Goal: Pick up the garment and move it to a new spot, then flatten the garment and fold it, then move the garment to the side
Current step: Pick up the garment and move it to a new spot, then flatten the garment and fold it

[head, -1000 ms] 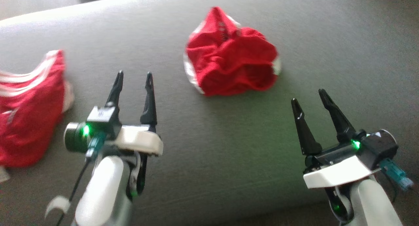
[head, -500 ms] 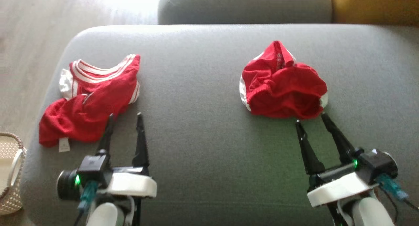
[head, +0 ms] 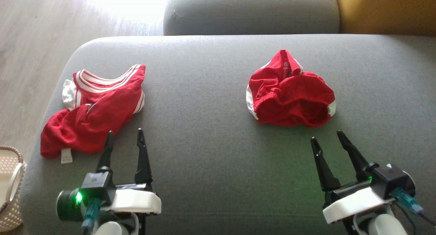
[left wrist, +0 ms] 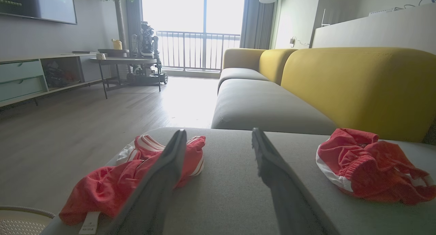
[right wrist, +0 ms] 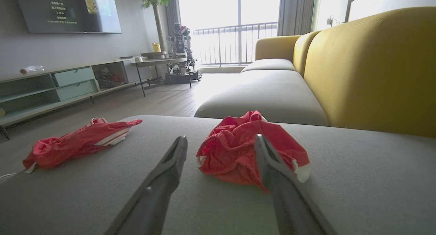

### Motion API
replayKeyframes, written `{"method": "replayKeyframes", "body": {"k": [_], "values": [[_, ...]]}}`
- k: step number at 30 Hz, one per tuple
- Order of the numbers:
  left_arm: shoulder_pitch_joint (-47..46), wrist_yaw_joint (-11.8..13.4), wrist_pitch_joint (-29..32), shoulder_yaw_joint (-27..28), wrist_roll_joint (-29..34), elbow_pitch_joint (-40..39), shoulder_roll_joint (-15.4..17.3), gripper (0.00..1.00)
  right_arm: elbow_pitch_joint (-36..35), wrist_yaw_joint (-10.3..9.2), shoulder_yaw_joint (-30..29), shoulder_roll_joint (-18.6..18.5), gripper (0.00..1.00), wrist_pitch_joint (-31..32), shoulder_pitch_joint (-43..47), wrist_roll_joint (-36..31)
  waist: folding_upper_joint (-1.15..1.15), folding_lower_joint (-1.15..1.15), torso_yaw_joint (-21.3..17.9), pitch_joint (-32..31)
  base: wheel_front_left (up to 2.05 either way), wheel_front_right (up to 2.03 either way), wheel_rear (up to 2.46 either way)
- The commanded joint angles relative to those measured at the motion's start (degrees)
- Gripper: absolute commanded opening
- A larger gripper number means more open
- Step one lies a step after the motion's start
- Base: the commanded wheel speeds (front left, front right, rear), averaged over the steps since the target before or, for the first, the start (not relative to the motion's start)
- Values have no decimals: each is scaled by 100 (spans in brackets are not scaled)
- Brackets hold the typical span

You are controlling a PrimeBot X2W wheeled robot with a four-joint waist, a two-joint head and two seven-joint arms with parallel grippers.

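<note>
Target, by my reading: crumpled red garment (head: 289, 97), right half of the grey sofa cushion (head: 211, 160), straight ahead of the right claw (head: 326, 136) and just past its tips, untouched. The heap's long axis runs across the claw's line. Right claw wide, empty. Left claw (head: 124, 131) likewise wide, empty, beside a second striped garment (head: 92, 115), so the right arm is nearer.

basket (head: 13, 213): cut off by left edge | crumpled garment (head: 289, 98): its print too small to read
</note>
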Motion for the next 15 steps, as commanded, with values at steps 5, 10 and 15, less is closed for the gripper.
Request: {"method": "replayKeyframes", "body": {"k": [5, 10, 15], "values": [[-217, -33, -30, 270, 84, -176, -12, 100, -139, -1, 78, -22, 100, -37, -142, 62, 0, 1, -84, -6, 0, 0, 0], [-235, -70, -30, 281, 81, -125, -12, 100, -139, -1, 81, -22, 100, -37, -164, 70, 0, 1, -123, 7, 0, 0, 0], [-248, -76, -30, 252, 53, -73, -12, 100, -134, -1, 69, -22, 100, -37, -184, 76, 0, 1, -132, -5, 0, 0, 0]]}}
